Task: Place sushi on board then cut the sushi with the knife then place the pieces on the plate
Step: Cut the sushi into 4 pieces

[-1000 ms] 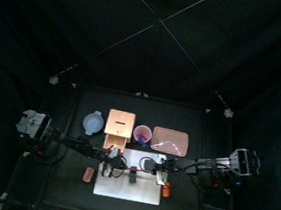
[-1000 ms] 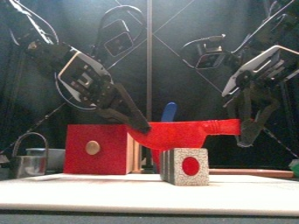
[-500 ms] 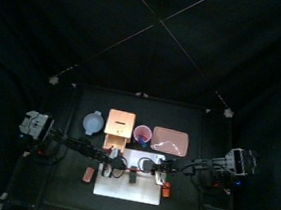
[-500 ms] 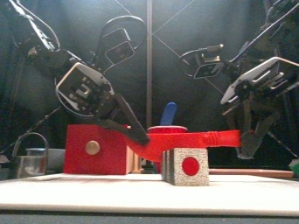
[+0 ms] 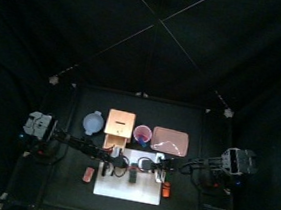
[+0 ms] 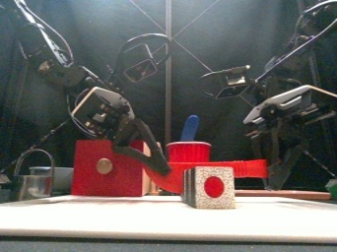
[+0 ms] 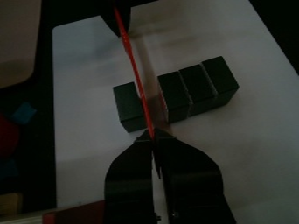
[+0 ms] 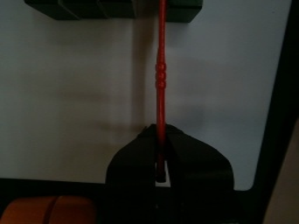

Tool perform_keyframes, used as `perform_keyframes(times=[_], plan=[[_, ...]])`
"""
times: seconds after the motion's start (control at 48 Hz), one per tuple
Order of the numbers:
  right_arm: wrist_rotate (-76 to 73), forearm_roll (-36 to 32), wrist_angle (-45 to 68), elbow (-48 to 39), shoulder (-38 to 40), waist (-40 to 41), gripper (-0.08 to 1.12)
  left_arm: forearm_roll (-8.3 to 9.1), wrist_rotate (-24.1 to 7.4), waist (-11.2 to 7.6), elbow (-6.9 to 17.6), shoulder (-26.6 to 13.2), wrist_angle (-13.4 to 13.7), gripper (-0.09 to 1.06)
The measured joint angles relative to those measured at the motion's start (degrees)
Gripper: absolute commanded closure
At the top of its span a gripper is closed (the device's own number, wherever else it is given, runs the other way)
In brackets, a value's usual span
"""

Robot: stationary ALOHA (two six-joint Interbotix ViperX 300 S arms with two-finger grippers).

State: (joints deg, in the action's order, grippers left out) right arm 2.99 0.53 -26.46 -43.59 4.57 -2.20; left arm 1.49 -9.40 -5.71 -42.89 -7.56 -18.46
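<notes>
Cutting stage, judging by the two-armed hold. At far left behind the board sits the blue-grey bowl [image 5: 92, 122]; its contents cannot be made out. Next is the wooden box [image 6: 108, 167], with its red drawer front facing forward.

The left gripper [image 6: 154, 167] slants down in front of the box, jaws clamped narrow on one end of the red knife [image 6: 218, 165]. The knife runs roughly level across to the right gripper [image 6: 277, 165], whose jaws are pinched on the other end. Holding both ends probably keeps the thin blade straight for a downward press.

The red cup [image 6: 188, 151] stands behind the knife and holds only the blue knife [image 6: 191, 126].

The sushi roll [image 6: 208, 187] lies on the white board [image 6: 158, 221], at the middle of the blade. The blade is down between the roll's blocks, and contact with the board is unclear from the front. In the left wrist view the blade lines up with the seam between one end block and the other three of the sushi roll [image 7: 176, 92], so the first cut looks under way there. The end block sits slightly apart from the rest.

The pink tray [image 5: 170, 139] is behind the board to the right, with no piece seen on it. Plating has likely not begun.
</notes>
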Motion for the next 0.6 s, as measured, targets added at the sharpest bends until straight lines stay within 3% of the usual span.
perform_keyframes(times=[0.188,0.354,0.458,0.604], plan=[[0.0,0.7,-1.8,0.9,3.1,-2.7,0.70,0.00,-0.1,-1.49,-0.2,4.3,0.2,0.67],[-0.1,2.7,-1.8,1.4,3.1,-5.4,0.70,-0.35,0.0,-4.22,-0.2,4.0,0.2,0.67],[-0.1,3.3,-1.8,1.4,2.4,-5.5,0.70,-1.76,0.0,-4.48,-0.2,3.0,0.2,0.67],[-0.1,3.2,-1.8,1.5,1.7,-5.4,0.70,-1.93,0.0,-4.48,-0.2,2.0,0.2,0.67]])
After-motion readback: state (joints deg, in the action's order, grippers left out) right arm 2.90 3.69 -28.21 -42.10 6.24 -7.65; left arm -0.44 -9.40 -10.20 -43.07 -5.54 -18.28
